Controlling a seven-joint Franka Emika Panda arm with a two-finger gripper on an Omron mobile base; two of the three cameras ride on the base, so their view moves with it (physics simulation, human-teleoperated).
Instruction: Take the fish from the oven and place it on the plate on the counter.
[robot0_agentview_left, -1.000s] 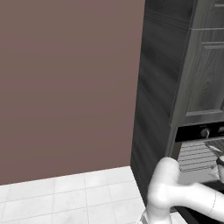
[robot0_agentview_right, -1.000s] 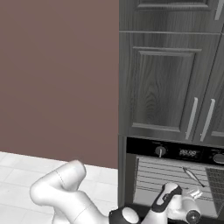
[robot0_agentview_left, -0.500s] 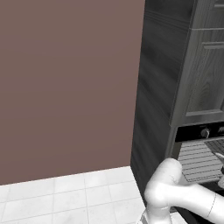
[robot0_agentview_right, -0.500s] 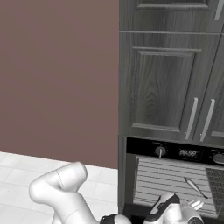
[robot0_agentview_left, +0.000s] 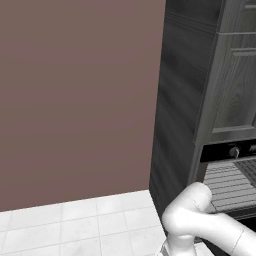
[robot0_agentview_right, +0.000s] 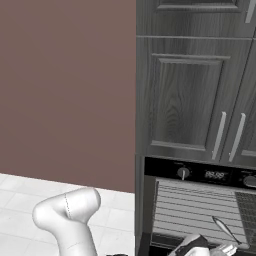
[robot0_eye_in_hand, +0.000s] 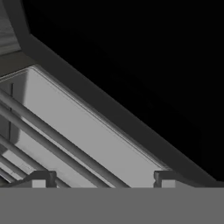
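Oven (robot0_agentview_right: 200, 210): I see it built into dark cupboards, black control strip with knobs, pale cavity open, wire racks (robot0_eye_in_hand: 52, 140) inside.
Display (robot0_agentview_right: 214, 175): lit digits, too small for me to read.
Fingers (robot0_eye_in_hand: 103, 178): spread wide at the oven mouth, holding nothing.

I'm getting flat, even rendered light with no glare on the brown wall (robot0_agentview_left: 75, 100) and floor tiles (robot0_agentview_left: 75, 230), soft pixelation throughout, while my hand view goes near-black across the oven (robot0_eye_in_hand: 87, 144) door.
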